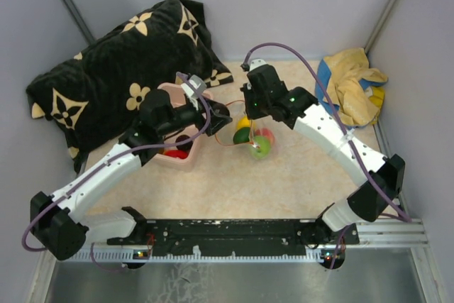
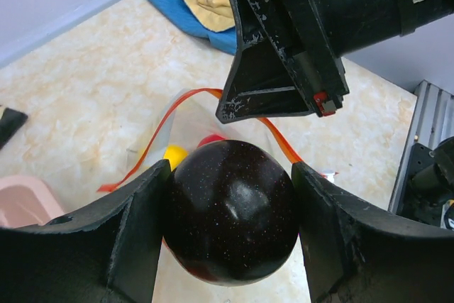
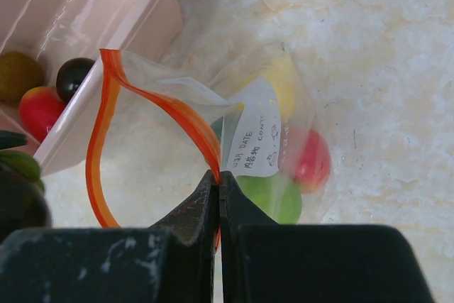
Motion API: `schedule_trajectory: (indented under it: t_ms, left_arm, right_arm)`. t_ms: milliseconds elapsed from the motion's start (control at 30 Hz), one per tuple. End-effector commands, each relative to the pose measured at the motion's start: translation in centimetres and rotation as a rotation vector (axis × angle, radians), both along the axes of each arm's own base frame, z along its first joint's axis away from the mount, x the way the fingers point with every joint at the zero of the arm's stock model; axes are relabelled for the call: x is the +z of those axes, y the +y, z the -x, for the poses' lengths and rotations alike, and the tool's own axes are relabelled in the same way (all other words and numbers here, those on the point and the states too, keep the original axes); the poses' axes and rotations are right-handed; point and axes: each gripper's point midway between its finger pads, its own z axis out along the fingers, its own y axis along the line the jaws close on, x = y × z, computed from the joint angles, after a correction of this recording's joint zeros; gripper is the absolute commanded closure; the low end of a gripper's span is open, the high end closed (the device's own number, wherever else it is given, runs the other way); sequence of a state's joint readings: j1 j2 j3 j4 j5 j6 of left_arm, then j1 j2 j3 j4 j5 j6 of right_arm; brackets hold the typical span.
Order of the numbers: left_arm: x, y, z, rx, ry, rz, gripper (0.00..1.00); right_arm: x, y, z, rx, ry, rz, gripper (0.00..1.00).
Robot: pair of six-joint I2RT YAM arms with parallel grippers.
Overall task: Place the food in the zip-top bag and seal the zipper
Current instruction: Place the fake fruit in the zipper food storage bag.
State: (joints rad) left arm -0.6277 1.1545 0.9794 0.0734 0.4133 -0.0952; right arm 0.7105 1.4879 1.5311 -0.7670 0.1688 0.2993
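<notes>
Top view: the left gripper (image 1: 218, 112) and right gripper (image 1: 246, 110) meet over the zip-top bag (image 1: 247, 137), which the right gripper holds up just right of the pink tub (image 1: 179, 155). Yellow, red and green food shows through the film. Neither gripper's jaws can be read from here, and the left arm covers most of the tub. A black flowered cushion (image 1: 120, 54) lies at rear left, a yellow and blue cloth (image 1: 353, 84) at rear right.

Left wrist view: the left gripper (image 2: 230, 226) clamps a dark brown fruit (image 2: 230, 221) between both fingers (image 2: 135, 239), above the open mouth of the bag (image 2: 191, 122). The fruit hides most of the bag's contents; only a yellow piece (image 2: 175, 154) and a sliver of red are seen. The zipper (image 2: 152, 143) loops behind.

Right wrist view: the right gripper (image 3: 218, 188) is closed, pinching the zipper (image 3: 106, 140) at the near edge and holding the mouth open. A white label (image 3: 255, 136) partly masks the pieces inside. Dark shapes at the left edge are cut off, unidentifiable.
</notes>
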Motion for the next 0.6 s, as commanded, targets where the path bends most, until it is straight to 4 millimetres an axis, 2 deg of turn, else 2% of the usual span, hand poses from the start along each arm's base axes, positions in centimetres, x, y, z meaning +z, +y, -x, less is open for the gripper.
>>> schedule_trajectory:
  t_ms: [0,167,400,567]
  left_arm:
    - [-0.2,-1.8,-0.7,-0.04,-0.091,-0.014,0.51]
    - [-2.2,-2.8,-1.7,-0.041,-0.109,-0.076,0.51]
    - [-5.1,-4.1,-3.0,-0.027,-0.116,-0.142,0.49]
    - [-6.1,-4.6,-4.8,0.024,-0.142,-0.181,0.45]
  right_arm:
    - [3.5,0.1,-0.1,-0.003,-0.079,-0.089,1.0]
    - [4.4,0.0,-0.2,-0.003,-0.093,-0.095,1.0]
    - [4.6,-0.1,0.0,-0.003,-0.092,-0.098,1.0]
    - [4.5,-0.1,0.2,-0.004,-0.091,-0.1,1.0]
